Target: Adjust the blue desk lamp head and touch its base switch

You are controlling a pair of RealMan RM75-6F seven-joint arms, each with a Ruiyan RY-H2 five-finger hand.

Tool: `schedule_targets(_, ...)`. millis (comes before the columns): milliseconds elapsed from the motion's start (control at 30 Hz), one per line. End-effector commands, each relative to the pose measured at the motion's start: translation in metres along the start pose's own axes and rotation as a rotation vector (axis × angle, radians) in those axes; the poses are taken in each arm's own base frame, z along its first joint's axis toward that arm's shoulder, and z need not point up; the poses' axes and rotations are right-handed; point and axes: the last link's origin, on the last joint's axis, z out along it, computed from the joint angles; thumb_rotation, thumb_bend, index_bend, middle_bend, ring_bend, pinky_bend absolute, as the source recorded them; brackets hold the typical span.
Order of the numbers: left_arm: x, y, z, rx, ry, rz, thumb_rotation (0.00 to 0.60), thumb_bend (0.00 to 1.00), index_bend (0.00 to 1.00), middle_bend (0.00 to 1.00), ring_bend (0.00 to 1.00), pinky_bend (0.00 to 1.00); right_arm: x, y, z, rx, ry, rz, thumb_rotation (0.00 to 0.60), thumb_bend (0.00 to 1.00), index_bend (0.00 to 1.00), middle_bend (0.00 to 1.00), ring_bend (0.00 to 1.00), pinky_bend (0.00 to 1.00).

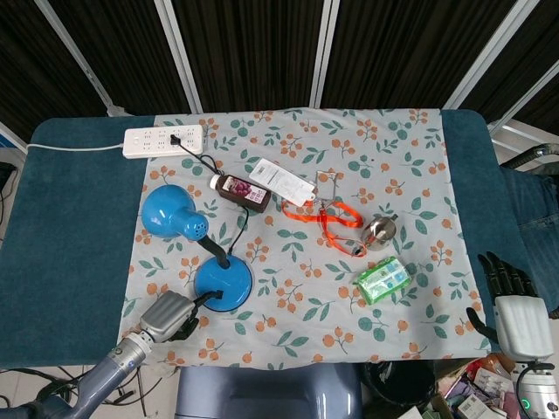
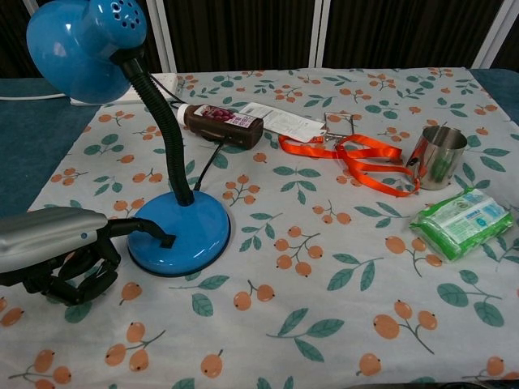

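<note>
Left hand [image 2: 61, 251] is lying low at the near-left edge of the tabletop [image 1: 70, 227], one dark finger [image 2: 150, 231] stretching out onto the top of the blue lamp base [image 2: 190, 235] and touching it about where the small switch sits; the other fingers are curling under the palm, holding nothing. In the head view the same left hand [image 1: 168, 316] is sitting just beside the base [image 1: 224, 281]. From the base, the black gooseneck [image 2: 162, 121] is rising and bending left to the blue lamp head [image 2: 81, 44], which is tilting up and away over the left side of the floral cloth [image 1: 297, 332]. Right hand [image 1: 515, 310] is hanging off the right edge of the tabletop, well apart from the lamp, fingers spread and holding nothing. Behind the lamp are lying a white power strip [image 1: 164, 140] and a dark bottle [image 1: 241, 190], and to its right an orange lanyard [image 1: 327, 218], a steel cup [image 1: 380, 230] and a green packet [image 1: 383, 279].
</note>
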Motion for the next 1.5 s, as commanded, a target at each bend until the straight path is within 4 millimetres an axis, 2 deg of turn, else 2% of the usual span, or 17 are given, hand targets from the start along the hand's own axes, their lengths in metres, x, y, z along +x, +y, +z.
schedule_targets(33, -0.001, 0.000, 0.000, 0.001, -0.003, 0.002, 0.600, 0.58, 0.15, 0.75, 0.77, 0.69, 0.000, 0.000, 0.000, 0.000, 0.000, 0.000, 0.600, 0.17, 0.00, 0.06, 0.12, 0.16)
schedule_targets(267, -0.003, -0.001, 0.000, 0.007, -0.011, 0.006, 0.600, 0.58, 0.18, 0.75, 0.77, 0.69, 0.000, 0.000, 0.000, 0.000, 0.000, 0.001, 0.600, 0.18, 0.00, 0.06, 0.12, 0.16)
schedule_targets(500, -0.005, -0.002, 0.001, 0.007, -0.021, 0.010, 0.600, 0.58, 0.26, 0.75, 0.77, 0.69, 0.000, 0.000, 0.000, 0.000, 0.000, 0.002, 0.600, 0.18, 0.00, 0.06, 0.12, 0.16)
schedule_targets(767, 0.000, -0.001, 0.001, 0.010, 0.001, 0.021, 0.600, 0.57, 0.22, 0.74, 0.76, 0.69, 0.000, 0.000, 0.000, -0.001, 0.000, 0.003, 0.600, 0.18, 0.00, 0.06, 0.12, 0.16)
schedule_targets(833, 0.005, 0.000, 0.001, 0.005, 0.021, 0.019, 0.600, 0.52, 0.19, 0.70, 0.72, 0.68, 0.000, 0.000, 0.000, 0.000, -0.001, 0.003, 0.600, 0.17, 0.00, 0.06, 0.12, 0.16)
schedule_targets(933, 0.015, 0.003, -0.002, -0.005, 0.056, 0.011, 0.600, 0.40, 0.12, 0.55, 0.55, 0.59, 0.000, 0.000, 0.000, -0.001, -0.001, 0.004, 0.600, 0.18, 0.00, 0.06, 0.12, 0.16)
schedule_targets(1000, 0.023, 0.004, -0.005, -0.015, 0.087, 0.012, 0.600, 0.36, 0.09, 0.43, 0.39, 0.48, 0.000, 0.000, 0.000, 0.000, 0.000, 0.003, 0.600, 0.18, 0.00, 0.06, 0.12, 0.16)
schedule_targets(1100, 0.036, 0.006, -0.015, -0.035, 0.134, 0.033, 0.600, 0.32, 0.07, 0.31, 0.24, 0.34, 0.000, 0.000, 0.000, 0.000, -0.001, 0.003, 0.600, 0.18, 0.00, 0.06, 0.12, 0.16)
schedule_targets(1200, 0.050, 0.008, -0.028, -0.052, 0.197, 0.070, 0.600, 0.30, 0.07, 0.26, 0.19, 0.28, 0.000, -0.001, 0.000, 0.001, -0.001, 0.002, 0.600, 0.18, 0.00, 0.06, 0.12, 0.16)
schedule_targets(1500, 0.085, 0.002, -0.076, 0.017, 0.372, 0.208, 0.600, 0.26, 0.05, 0.16, 0.13, 0.24, 0.000, -0.001, -0.001, 0.002, 0.002, -0.001, 0.600, 0.18, 0.00, 0.06, 0.12, 0.16)
